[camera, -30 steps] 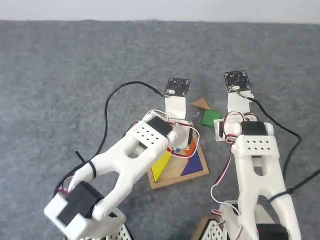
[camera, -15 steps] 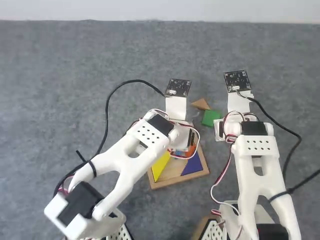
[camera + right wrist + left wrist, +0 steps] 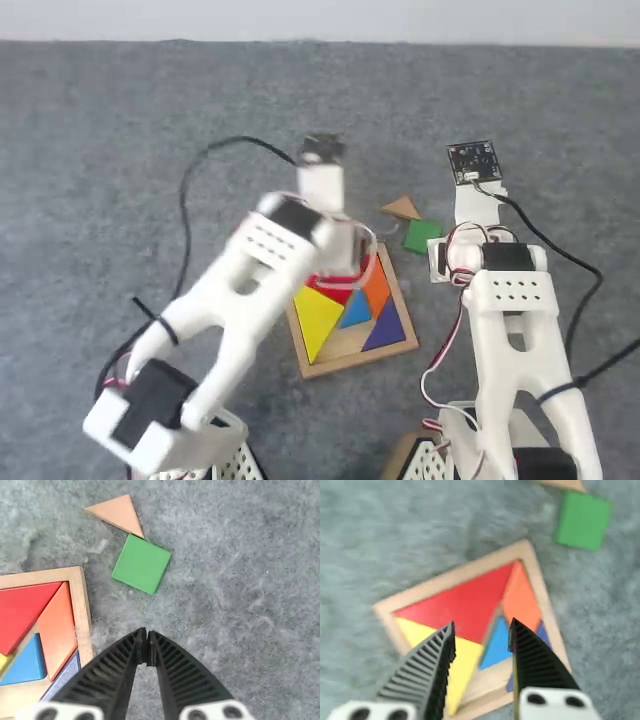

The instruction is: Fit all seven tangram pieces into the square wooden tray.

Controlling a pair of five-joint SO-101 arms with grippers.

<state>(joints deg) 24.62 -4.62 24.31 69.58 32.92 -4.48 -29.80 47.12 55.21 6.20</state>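
The square wooden tray (image 3: 398, 349) (image 3: 454, 578) (image 3: 85, 611) lies between the two arms. In it lie a red triangle (image 3: 465, 605), an orange piece (image 3: 522, 602) (image 3: 376, 283), a yellow triangle (image 3: 316, 315), a small blue triangle (image 3: 497, 649) and a purple piece (image 3: 390, 326). On the carpet past the tray's far right corner sit a green square (image 3: 420, 236) (image 3: 141, 563) and a tan triangle (image 3: 402, 208) (image 3: 117, 511), touching at a corner. My left gripper (image 3: 481, 627) hangs open above the tray, holding nothing. My right gripper (image 3: 146, 634) is shut and empty, just short of the green square.
Grey carpet covers the whole table, with open room to the left and at the back. A black cable (image 3: 190, 200) loops off the left arm. The right arm's base (image 3: 510, 440) stands at the front right, beside the tray.
The left arm has lifted and shifted slightly back left, still above the tray, and the orange piece now lies flat in it. The right arm has kept still.
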